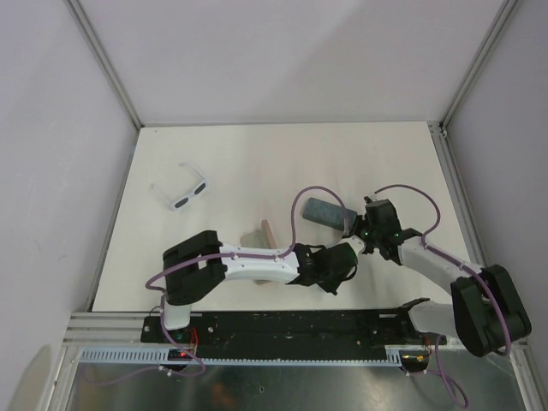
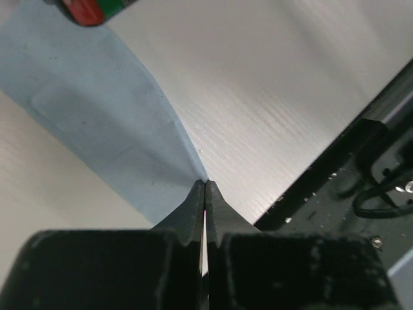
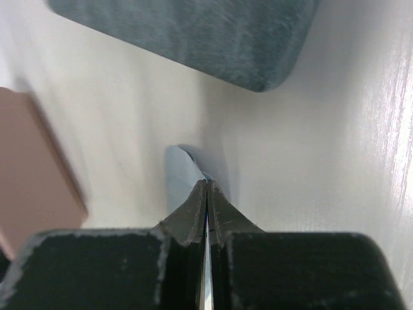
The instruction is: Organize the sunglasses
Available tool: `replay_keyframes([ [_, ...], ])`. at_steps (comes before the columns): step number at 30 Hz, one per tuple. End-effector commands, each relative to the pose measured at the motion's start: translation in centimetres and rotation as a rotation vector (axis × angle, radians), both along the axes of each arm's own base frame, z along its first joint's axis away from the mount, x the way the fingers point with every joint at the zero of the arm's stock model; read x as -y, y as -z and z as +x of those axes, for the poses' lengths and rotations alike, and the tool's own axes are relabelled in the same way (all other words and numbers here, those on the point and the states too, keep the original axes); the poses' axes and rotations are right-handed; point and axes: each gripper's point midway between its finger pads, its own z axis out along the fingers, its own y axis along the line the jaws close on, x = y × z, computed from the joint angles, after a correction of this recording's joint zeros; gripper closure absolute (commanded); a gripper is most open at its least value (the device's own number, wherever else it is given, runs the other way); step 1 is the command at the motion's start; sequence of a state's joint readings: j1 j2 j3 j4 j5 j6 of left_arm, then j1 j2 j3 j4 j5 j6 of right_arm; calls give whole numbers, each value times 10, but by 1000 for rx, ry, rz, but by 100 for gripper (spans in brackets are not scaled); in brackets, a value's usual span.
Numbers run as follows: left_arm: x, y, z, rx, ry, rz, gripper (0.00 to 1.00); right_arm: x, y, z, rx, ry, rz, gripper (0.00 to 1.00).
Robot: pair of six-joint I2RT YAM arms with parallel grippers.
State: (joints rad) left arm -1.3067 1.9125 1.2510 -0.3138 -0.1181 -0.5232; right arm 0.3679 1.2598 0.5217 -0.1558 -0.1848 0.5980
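Note:
The white-framed sunglasses (image 1: 181,193) lie open at the far left of the table, far from both grippers. The dark-framed pair is out of view. My left gripper (image 1: 349,257) (image 2: 204,184) is shut on one corner of a light blue cloth (image 2: 103,123), which stretches up and away from it. My right gripper (image 1: 365,235) (image 3: 206,183) is shut on another corner of the cloth (image 3: 179,173). The two grippers are close together at the near middle-right of the table.
A grey-blue case (image 1: 329,213) (image 3: 193,32) lies just beyond the right gripper. A pink case (image 1: 261,233) (image 3: 32,174) lies to its left, behind the left arm. The black base rail (image 2: 361,194) runs along the table's near edge.

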Motion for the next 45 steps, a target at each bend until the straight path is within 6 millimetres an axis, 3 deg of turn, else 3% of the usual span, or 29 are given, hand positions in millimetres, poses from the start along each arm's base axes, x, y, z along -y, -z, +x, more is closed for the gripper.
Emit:
replay_keyframes([
  [1,6,-54,2,19,-10,-128,100,-11,-54,15,127,-10,83,100],
  [12,-40,-110,18,35,-97,-245,100,-41,-138,23,251,-96,209,100],
  [19,-81,-138,26,49,-168,-316,100,-88,-180,27,315,-201,254,100],
  [24,-112,-149,30,57,-225,-347,100,-129,-197,28,334,-282,287,100],
  [36,-173,-151,30,61,-337,-328,100,-220,-200,24,314,-440,346,100],
  [45,-203,-121,22,0,-419,-217,100,-262,-165,24,240,-503,355,100],
])
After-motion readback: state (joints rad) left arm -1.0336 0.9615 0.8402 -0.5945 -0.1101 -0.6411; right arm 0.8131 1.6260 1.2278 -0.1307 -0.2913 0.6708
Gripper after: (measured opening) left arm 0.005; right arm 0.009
